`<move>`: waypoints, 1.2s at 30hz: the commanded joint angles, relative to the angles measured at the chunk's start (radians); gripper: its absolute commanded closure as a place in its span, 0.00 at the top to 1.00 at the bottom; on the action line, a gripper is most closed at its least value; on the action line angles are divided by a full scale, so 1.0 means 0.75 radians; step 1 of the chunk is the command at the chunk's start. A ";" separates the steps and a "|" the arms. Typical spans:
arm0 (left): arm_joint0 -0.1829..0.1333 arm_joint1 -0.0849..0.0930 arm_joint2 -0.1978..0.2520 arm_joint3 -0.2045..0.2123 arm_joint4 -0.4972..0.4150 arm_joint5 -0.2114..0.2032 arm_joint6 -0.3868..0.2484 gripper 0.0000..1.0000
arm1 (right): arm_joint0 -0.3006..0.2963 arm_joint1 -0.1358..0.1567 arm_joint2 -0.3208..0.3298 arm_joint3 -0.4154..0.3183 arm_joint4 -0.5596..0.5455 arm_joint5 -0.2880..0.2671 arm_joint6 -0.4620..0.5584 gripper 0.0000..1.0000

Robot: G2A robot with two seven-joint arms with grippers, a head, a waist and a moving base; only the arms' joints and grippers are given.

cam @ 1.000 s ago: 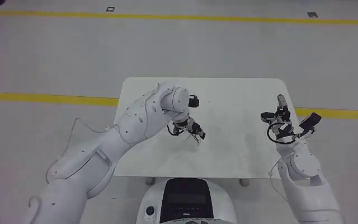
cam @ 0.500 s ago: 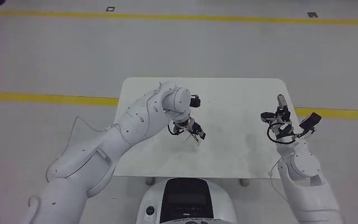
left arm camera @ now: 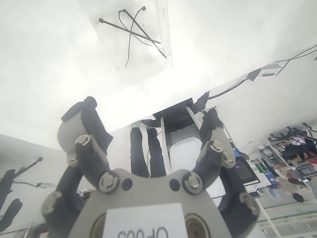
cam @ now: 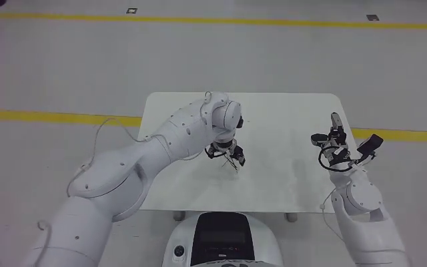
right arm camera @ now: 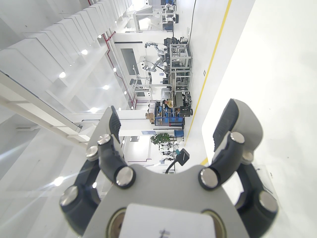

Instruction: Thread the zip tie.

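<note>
Black zip ties (left arm camera: 135,32) lie crossed in a shallow clear tray (left arm camera: 164,25) on the white table (cam: 287,173). My left gripper (left arm camera: 149,106) hangs over the middle of the table (cam: 231,157), open, with nothing between its dark padded fingers (left arm camera: 85,122); the tray lies some way beyond its fingertips. My right gripper (right arm camera: 172,107) is held up at the table's right edge (cam: 335,128), open and empty, and points out over the floor.
The table's right edge (right arm camera: 205,115) runs just past the right gripper. A yellow floor line (cam: 67,119) passes behind the table. A person's legs (left arm camera: 146,149) and a dark stand (left arm camera: 178,115) are beyond the table's edge.
The left arm's elbow and forearm have swung toward the table's middle and the wrist has turned, while its gripper stays over nearly the same spot. The right arm has not moved.
</note>
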 commanded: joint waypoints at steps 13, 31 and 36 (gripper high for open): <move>0.034 -0.011 0.000 0.014 0.060 0.000 0.000 1.00 | 0.000 0.000 0.000 0.000 0.000 0.000 0.000 1.00; 0.045 -0.146 0.000 0.277 0.161 0.000 0.000 1.00 | 0.000 0.000 0.000 0.000 0.000 0.000 0.000 1.00; 0.045 -0.146 0.000 0.277 0.161 0.000 0.000 1.00 | 0.000 0.000 0.000 0.000 0.000 0.000 0.000 1.00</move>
